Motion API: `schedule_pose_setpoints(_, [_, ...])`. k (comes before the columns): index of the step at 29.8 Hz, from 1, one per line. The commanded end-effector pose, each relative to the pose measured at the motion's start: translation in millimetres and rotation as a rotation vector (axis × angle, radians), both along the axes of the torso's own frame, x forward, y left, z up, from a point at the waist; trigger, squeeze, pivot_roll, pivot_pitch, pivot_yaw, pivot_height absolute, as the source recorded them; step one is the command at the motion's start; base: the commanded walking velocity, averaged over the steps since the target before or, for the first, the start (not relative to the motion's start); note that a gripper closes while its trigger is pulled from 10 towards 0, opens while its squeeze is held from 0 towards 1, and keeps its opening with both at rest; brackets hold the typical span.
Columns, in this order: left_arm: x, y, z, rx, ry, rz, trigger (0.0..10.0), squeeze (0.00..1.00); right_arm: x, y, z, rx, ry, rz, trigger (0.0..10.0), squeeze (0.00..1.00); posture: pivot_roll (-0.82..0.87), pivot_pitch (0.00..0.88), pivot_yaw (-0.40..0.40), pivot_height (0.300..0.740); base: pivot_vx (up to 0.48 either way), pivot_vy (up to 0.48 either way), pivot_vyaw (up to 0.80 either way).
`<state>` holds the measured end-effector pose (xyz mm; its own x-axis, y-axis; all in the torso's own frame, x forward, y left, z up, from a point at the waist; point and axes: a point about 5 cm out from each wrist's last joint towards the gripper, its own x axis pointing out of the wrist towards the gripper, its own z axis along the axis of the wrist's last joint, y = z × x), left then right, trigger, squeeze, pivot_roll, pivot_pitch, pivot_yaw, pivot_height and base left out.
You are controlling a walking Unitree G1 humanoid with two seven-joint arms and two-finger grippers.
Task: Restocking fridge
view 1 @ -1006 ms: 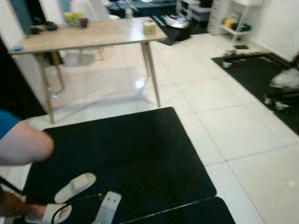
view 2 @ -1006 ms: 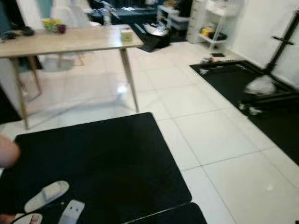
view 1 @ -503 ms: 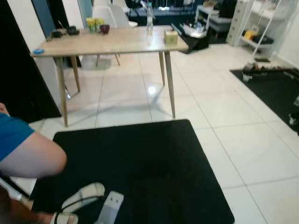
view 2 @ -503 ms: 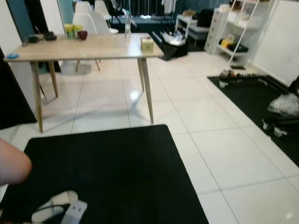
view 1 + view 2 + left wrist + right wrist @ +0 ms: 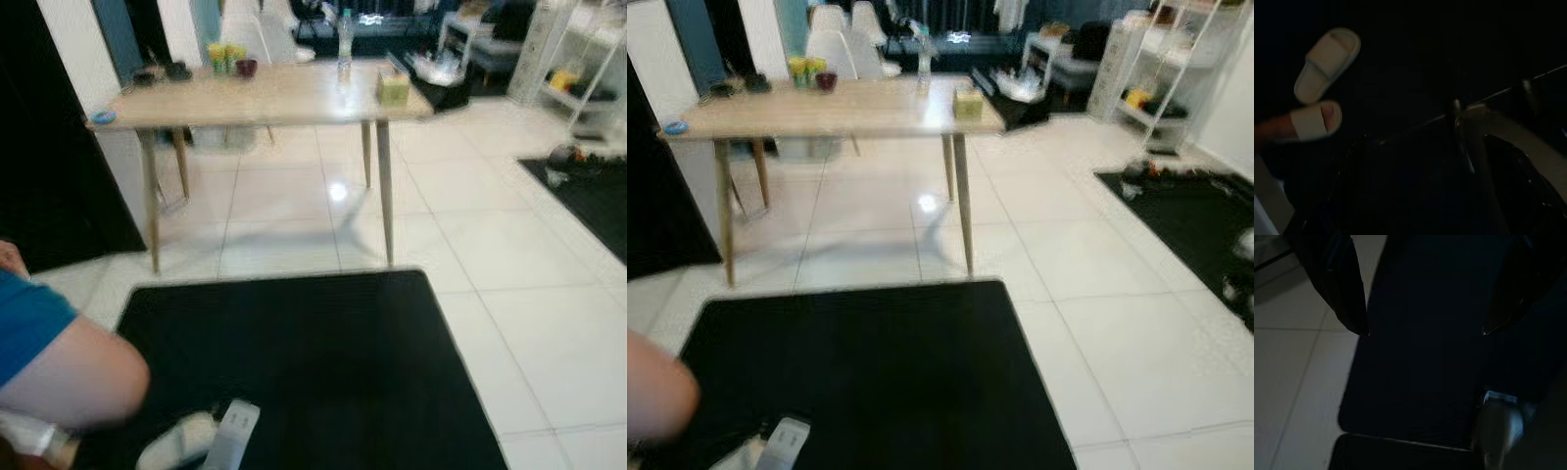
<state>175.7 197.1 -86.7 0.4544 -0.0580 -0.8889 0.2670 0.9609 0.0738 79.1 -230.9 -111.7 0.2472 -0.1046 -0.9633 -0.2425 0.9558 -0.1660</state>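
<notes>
While both arms are hanging idle at the robot's sides, the goods for restocking are lying well ahead and slightly to its left, on the wooden table [image 5: 274,98]. A clear bottle [image 5: 345,29] is standing upright near the far edge, a small yellowish box [image 5: 393,89] is sitting near the right-hand corner, and yellow-green cups [image 5: 223,55] with a dark cup [image 5: 246,68] are grouped toward the far left. No fridge is in sight, so I am judging that the robot is walking toward the table to collect items. The table's long axis is running across the view; neither arm is clearly nearer, though the bottle and box are sitting closer to the right arm's side.

The right tool [image 5: 1422,333] is pointing down at the black mat [image 5: 862,372], its two fingers spread wide apart and holding nothing. The left wrist view is too dark to tell how the left tool is standing; it is looking down on a pale slipper [image 5: 1327,62] and a person's slippered foot [image 5: 1312,120].

A person's bare arm [image 5: 69,377] in a blue sleeve is leaning in close on the robot's left. Beyond the mat, glossy white tiles [image 5: 1117,323] are stretching toward white chairs [image 5: 838,44] and a white shelving unit [image 5: 1151,64].
</notes>
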Motion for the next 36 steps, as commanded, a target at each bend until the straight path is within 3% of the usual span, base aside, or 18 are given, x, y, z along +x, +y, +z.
schedule_pose_setpoints(1, [-0.7, -2.3, -0.7, -0.005, 0.004, -0.001, 10.0, 0.00, 3.8, -6.3, 2.2, -0.015, -0.010, -0.002, 10.0, 0.00, -0.02, 0.000, -0.012, 0.740, 0.349, 0.000, 0.00])
schedule_pose_setpoints(36, [-1.4, 3.3, -0.1, 0.006, 0.008, -0.007, 10.0, 0.00, -1.2, -1.0, 0.1, 0.005, -0.001, -0.013, 10.0, 0.00, -0.02, 0.000, 0.009, 0.740, 0.347, 0.000, 0.00])
